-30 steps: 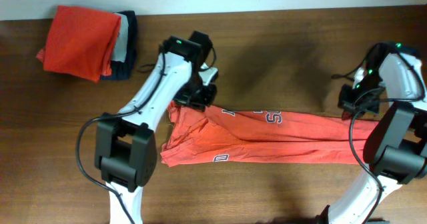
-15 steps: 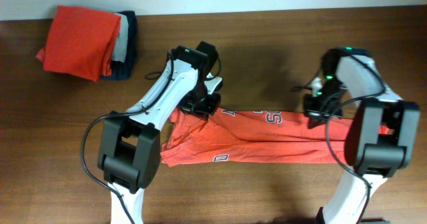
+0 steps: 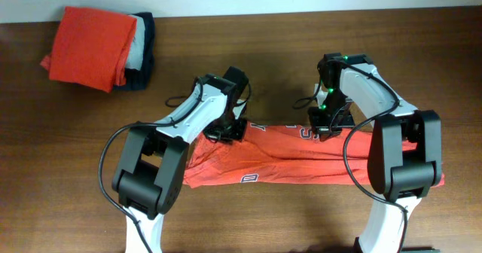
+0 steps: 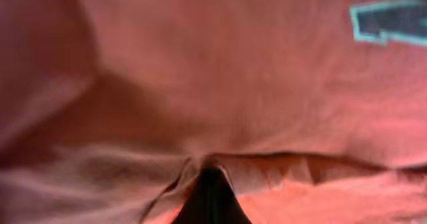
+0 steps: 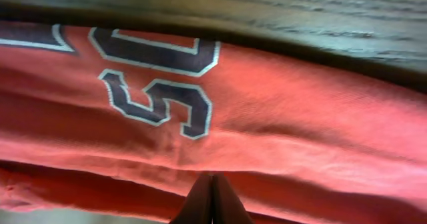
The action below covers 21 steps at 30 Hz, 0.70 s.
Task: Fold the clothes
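Note:
The clothes, a coral-red T-shirt (image 3: 301, 159), lie as a long strip across the middle of the table, with dark white-edged lettering (image 3: 305, 132) along the far edge. My left gripper (image 3: 232, 129) is at the strip's far edge near its left end. In the left wrist view it (image 4: 210, 187) is shut, and the red cloth (image 4: 233, 84) puckers at its tip. My right gripper (image 3: 324, 125) sits on the far edge just right of the lettering. The right wrist view shows it (image 5: 212, 187) shut over the shirt (image 5: 300, 117), below the letters (image 5: 157, 91).
A plain orange folded garment (image 3: 90, 46) lies on grey and navy folded ones (image 3: 139, 53) at the far left corner. The brown wooden table (image 3: 301, 50) ends at a pale wall strip along the back. Both arm bases stand at the near edge.
My right gripper has swept left along the shirt's far edge, from the right end to beside the lettering. My left gripper has shifted down and nearer. Both stayed shut.

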Available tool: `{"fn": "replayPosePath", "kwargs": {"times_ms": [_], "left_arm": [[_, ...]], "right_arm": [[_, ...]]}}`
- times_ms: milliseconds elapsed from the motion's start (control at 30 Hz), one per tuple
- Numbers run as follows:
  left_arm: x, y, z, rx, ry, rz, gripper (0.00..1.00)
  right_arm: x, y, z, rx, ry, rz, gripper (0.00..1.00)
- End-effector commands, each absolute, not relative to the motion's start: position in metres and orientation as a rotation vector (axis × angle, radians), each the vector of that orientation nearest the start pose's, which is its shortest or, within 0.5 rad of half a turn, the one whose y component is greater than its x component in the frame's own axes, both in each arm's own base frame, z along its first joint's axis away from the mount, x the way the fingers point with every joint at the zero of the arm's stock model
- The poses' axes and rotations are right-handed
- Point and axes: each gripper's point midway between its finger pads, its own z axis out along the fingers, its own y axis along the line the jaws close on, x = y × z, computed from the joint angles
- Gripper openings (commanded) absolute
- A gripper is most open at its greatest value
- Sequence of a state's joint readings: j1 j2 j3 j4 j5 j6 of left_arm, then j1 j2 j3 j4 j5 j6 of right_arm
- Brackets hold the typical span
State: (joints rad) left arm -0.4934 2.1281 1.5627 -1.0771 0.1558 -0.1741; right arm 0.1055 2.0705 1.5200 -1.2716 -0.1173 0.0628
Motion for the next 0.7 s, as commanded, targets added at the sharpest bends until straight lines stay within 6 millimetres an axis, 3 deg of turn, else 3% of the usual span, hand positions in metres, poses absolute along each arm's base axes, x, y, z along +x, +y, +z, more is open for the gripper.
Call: {"fn": "replayPosePath", "kwargs": {"times_ms": [0, 133, 233, 367, 433, 667], "left_arm": [[0.335, -0.196, 0.005, 0.446, 3.171, -0.095, 0.0], [0.337, -0.197, -0.001, 0.442, 3.173, -0.095, 0.01], [0.336, -0.194, -0.019, 0.444, 3.197, -0.059, 0.01], [0.358, -0.174, -0.023, 0.38, 3.153, 0.03, 0.01], [0.38, -0.156, -0.018, 0.302, 3.108, 0.068, 0.0], [0.43, -0.107, -0.011, 0.14, 3.005, 0.018, 0.0]], "right_arm": [[0.322, 0.048, 0.031, -0.073, 3.389, 0.085, 0.04], [0.322, 0.047, 0.031, -0.073, 3.389, 0.084, 0.04], [0.323, 0.048, 0.031, -0.073, 3.389, 0.084, 0.04], [0.323, 0.048, 0.032, -0.074, 3.386, 0.085, 0.04], [0.324, 0.048, 0.035, -0.074, 3.375, 0.086, 0.04], [0.334, 0.048, 0.052, -0.078, 3.3, 0.089, 0.04]]}}
